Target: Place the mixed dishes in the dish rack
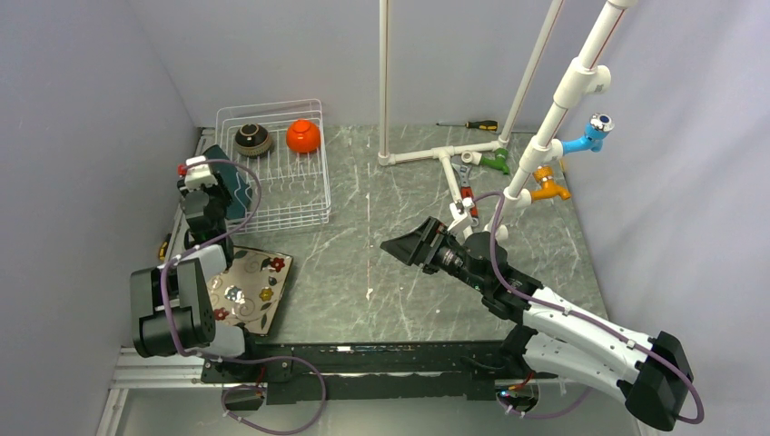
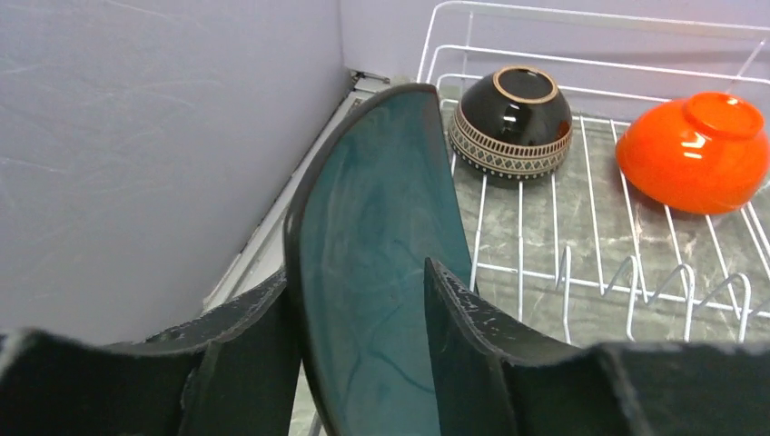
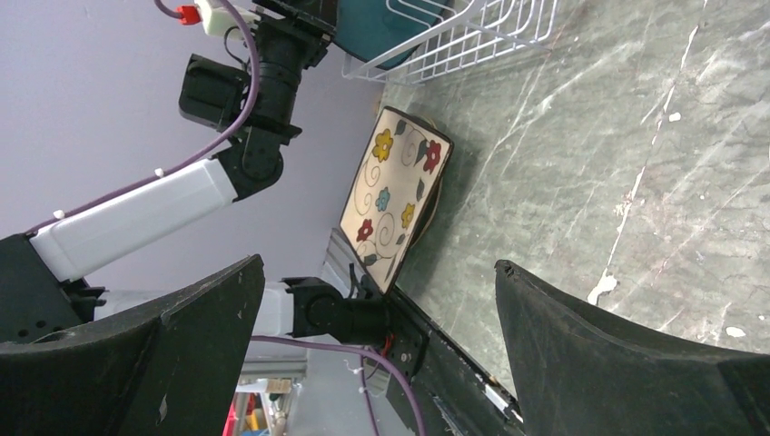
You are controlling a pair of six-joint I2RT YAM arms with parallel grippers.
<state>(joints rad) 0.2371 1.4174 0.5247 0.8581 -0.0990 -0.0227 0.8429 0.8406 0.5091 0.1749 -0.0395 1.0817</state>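
Observation:
The dark teal plate (image 2: 372, 227) stands on edge at the left end of the white wire dish rack (image 1: 309, 214), close to the left wall. My left gripper (image 2: 356, 272) straddles its near rim, open; the left finger lies against the plate's back and the right finger stands off its face. Upside down in the rack's far end sit a dark brown bowl (image 2: 515, 123) and an orange bowl (image 2: 699, 150). The brown floral plate (image 1: 250, 286) lies at the near left, by the left arm's base. My right gripper (image 1: 399, 245) hovers wide open and empty over mid-table.
A white pipe frame (image 1: 445, 154) with blue (image 1: 590, 136), green (image 1: 497, 162) and orange taps (image 1: 549, 189) fills the back right. A screwdriver (image 1: 472, 124) and a hand tool (image 1: 463, 186) lie near it. The side wall runs close along the rack's left.

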